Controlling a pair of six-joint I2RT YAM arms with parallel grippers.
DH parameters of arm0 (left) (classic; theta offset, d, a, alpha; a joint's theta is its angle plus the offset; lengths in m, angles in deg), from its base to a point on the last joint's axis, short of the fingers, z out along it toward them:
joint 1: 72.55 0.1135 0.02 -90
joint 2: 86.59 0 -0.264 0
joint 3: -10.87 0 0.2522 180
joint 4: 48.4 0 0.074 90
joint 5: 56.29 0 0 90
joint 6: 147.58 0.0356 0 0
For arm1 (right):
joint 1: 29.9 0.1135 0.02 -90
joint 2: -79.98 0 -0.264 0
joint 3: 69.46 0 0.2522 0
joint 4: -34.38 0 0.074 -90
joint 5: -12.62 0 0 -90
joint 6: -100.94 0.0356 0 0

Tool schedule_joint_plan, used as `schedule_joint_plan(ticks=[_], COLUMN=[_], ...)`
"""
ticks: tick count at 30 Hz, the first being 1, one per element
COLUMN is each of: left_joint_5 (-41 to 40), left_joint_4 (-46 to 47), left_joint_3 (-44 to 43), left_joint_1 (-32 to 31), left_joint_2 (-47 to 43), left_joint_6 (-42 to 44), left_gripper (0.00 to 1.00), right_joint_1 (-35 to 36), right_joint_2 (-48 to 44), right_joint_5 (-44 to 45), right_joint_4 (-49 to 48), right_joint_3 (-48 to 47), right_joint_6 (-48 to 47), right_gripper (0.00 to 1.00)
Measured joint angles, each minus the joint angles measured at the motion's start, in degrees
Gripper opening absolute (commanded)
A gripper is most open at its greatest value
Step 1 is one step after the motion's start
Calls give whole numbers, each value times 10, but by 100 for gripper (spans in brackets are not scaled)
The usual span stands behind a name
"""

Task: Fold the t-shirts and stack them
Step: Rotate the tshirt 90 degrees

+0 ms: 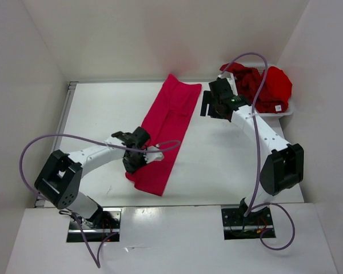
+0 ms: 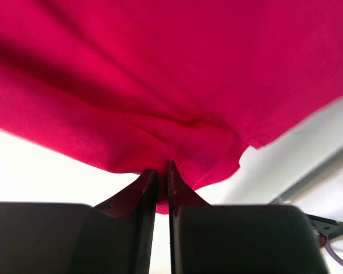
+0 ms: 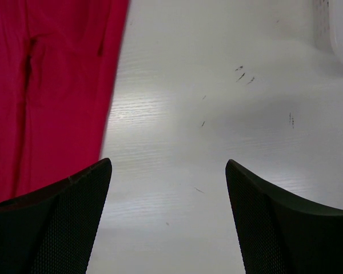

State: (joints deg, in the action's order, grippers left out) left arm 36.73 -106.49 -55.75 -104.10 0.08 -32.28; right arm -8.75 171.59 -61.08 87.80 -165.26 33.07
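Observation:
A pinkish-crimson t-shirt lies folded into a long strip running diagonally across the table. My left gripper is shut on the strip's near-left edge; in the left wrist view the cloth bunches between the narrow jaws of the gripper. My right gripper hovers open beside the strip's far right edge, nothing between its fingers; the shirt shows at the left of that view. A dark maroon t-shirt and a bright red t-shirt lie heaped at the far right.
The white mesh basket holds the two heaped shirts in the far right corner; its rim shows in the right wrist view. White walls enclose the table on three sides. Cables loop from both arms.

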Motion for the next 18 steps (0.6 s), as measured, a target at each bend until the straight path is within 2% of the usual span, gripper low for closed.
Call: schedule_joint_plan(ticks=[5,11,13,16,18], left_joint_5=[9,24,27,27,20], left_joint_4=[-10,-21,-26,-41,-50], left_joint_3=[-33,-62,-68,-73,-72], left_joint_1=[-77,-92,-92,-92,-92], left_joint_2=[21,38,36,23,7], left_joint_6=[-2,-2,-2,-3,-9], left_gripper=[17,19,27,55,61], right_joint_1=[0,18,36,54,59], right_joint_2=[-5,-28,-43,-71,-94], right_joint_5=[0,3,5,-2,-10], right_joint_4=[-9,-9,-9,-9,-8], right_joint_3=[6,41,61,102,133], right_joint_6=[10,25,34,54,70], right_gripper=[85,85,85,85,85])
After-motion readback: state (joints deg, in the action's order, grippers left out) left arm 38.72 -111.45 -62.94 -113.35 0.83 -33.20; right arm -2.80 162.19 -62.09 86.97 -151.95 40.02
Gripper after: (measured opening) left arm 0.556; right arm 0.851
